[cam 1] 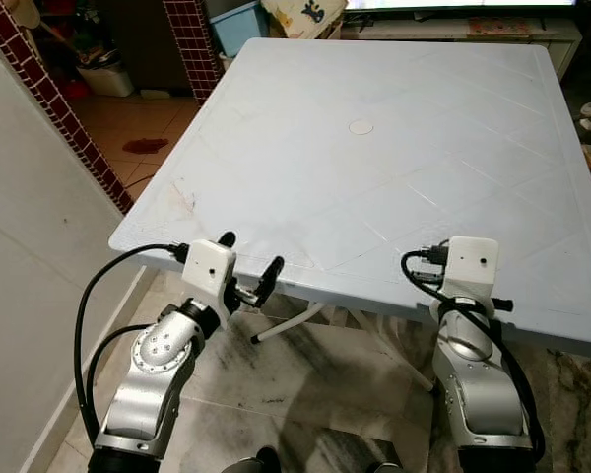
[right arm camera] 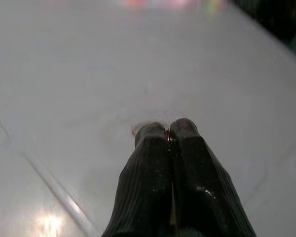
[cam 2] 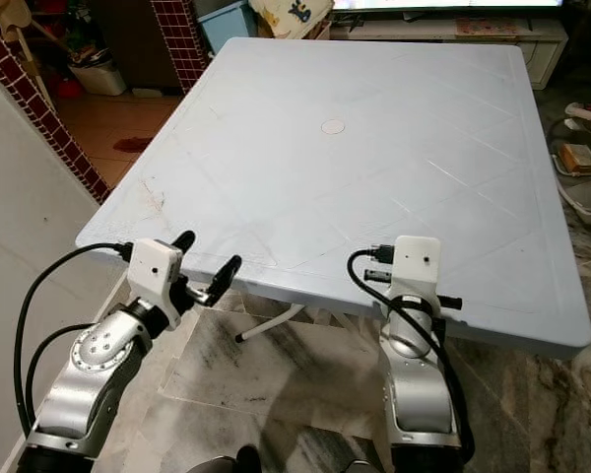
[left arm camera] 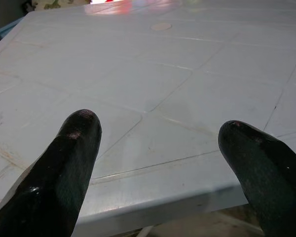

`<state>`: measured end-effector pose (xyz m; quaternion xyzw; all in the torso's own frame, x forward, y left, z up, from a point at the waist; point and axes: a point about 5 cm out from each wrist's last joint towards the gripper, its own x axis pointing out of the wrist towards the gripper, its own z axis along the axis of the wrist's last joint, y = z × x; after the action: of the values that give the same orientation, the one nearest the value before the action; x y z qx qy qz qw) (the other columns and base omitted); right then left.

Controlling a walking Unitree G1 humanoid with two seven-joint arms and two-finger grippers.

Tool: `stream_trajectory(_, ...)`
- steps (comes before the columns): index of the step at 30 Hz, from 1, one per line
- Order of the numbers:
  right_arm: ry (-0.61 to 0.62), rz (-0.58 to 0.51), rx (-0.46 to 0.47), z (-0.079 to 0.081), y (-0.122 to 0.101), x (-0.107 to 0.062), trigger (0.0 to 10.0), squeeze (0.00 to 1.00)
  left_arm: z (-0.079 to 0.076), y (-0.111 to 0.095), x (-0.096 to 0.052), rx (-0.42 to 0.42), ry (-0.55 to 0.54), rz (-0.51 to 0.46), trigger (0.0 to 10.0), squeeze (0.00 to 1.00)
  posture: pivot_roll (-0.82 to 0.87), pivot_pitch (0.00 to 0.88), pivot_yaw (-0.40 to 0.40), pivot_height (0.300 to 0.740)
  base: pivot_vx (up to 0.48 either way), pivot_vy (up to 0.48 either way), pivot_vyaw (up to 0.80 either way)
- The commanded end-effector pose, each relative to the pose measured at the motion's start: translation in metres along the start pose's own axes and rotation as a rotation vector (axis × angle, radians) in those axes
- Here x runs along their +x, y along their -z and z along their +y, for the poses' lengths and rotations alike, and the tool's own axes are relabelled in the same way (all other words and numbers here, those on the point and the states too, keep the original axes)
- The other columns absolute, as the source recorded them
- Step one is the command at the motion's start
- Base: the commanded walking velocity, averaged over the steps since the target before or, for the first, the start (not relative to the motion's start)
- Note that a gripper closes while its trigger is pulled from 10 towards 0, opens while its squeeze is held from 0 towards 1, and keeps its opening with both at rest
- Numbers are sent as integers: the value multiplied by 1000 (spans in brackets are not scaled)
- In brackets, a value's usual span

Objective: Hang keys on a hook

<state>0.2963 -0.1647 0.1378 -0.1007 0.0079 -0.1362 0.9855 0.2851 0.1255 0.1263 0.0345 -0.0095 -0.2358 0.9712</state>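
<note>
A pale blue plastic table [cam 1: 305, 187] stands before me, with a small round cap [cam 1: 361, 127] at its middle. My left gripper [cam 1: 250, 253] hovers at the table's near left edge, open, with nothing between its two black fingers [left arm camera: 74, 148]. My right arm [cam 1: 470, 264] reaches over the near right edge. Its gripper [right arm camera: 166, 129] is shut, low over the tabletop. A thin reddish glint sits between the tips, too small to identify.
A white wall [cam 1: 30, 246] runs close on my left, ending in a red-tiled pillar [cam 1: 64, 118]. Behind the table stand a second tiled pillar [cam 1: 192, 44], a blue box [cam 1: 234, 25] and a low white bench [cam 1: 453, 28]. Marble floor [cam 1: 305, 374] lies under the table's edge.
</note>
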Motion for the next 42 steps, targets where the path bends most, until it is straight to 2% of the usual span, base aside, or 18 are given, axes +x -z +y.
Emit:
stream_trajectory(1,-45,-142,-39,11,-22,0,8039,0,7,2,-2,12,-29,5,10000,0,-91,124,125,740,0,0,0)
stream_trajectory(2,-54,-176,-60,12,-27,0,10000,0,7,2,-1,12,-31,5,10000,0,-90,123,124,740,0,0,0)
stream_trajectory(4,-79,-247,-95,17,-36,-2,10000,0,7,1,-1,10,-37,0,10000,0,-90,121,123,740,0,0,0)
stream_trajectory(9,-127,-307,-108,25,-44,-2,10000,0,7,1,0,10,-47,-4,10000,0,-86,118,116,740,0,0,0)
stream_trajectory(14,-165,-334,-117,31,-47,-1,10000,0,6,2,0,7,-56,-9,10000,0,-81,111,102,740,0,0,0)
stream_trajectory(24,-248,-366,-76,46,-59,4,10000,0,3,6,-3,-10,-83,-9,10000,0,-68,106,66,740,0,0,0)
stream_trajectory(26,-282,-374,-39,54,-65,4,10000,0,4,7,-5,-8,-110,-13,10000,0,-57,103,59,740,0,0,0)
stream_trajectory(28,-287,-376,-32,55,-66,4,10000,0,4,6,-5,-7,-119,-19,10000,0,-51,103,55,740,0,0,0)
stream_trajectory(32,-328,-413,-27,59,-71,1,10000,0,17,2,-7,15,-238,-39,10000,0,-40,100,42,740,0,0,0)
stream_trajectory(36,-353,-419,-65,63,-69,0,10000,0,21,4,-8,15,-272,-36,10000,0,-40,99,38,740,0,0,800)
stream_trajectory(42,-352,-418,-52,63,-70,1,10000,0,24,3,-5,40,-311,-32,10000,0,-50,101,41,740,0,0,800)
